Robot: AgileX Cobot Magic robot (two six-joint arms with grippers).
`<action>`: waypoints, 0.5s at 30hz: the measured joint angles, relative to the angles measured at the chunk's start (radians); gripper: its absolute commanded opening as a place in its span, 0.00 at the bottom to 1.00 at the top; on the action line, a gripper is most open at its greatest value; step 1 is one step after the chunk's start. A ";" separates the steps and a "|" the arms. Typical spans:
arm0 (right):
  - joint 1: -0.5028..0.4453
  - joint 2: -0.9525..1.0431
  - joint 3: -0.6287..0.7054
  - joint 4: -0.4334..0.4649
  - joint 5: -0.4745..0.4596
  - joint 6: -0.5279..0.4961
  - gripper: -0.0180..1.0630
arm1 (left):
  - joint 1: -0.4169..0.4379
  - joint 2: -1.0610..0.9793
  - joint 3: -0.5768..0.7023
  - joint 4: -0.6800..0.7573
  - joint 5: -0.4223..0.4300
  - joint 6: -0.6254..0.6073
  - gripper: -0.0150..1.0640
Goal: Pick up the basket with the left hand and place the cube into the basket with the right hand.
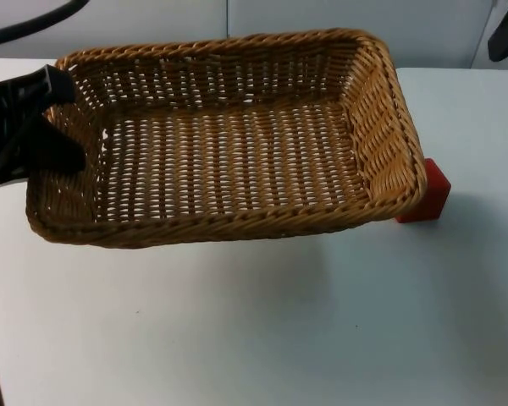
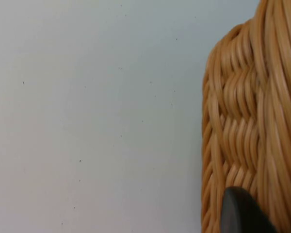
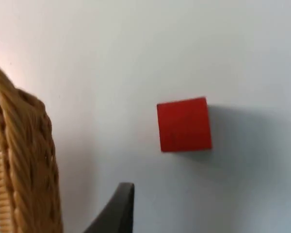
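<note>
Left tool (image 1: pixel 55 114) grips basket (image 1: pixel 237 161); the right wrist view bares whole cube (image 3: pixel 184 124).

A red cube (image 3: pixel 184 124) is observed resting on the white table top (image 3: pixel 136 48), with one face presented to the camera and a soft shadow cast on the table beyond it. A woven wicker basket (image 3: pixel 19 165) is seen close to the cube; its braided rim and part of its wall are visible, and bare table lies between the two. A single black fingertip (image 3: pixel 117 208) of the right gripper is noted between the basket and the cube, nearer the basket, touching neither. Nothing is gripped by it.
</note>
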 measured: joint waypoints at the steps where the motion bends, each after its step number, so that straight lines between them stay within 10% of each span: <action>1: 0.000 0.013 -0.002 -0.002 -0.014 -0.008 0.99 | 0.000 0.000 0.000 0.000 0.000 0.000 0.01; 15: 0.000 0.354 -0.062 -0.002 -0.104 -0.006 0.91 | 0.000 0.000 0.000 0.000 0.000 0.000 0.01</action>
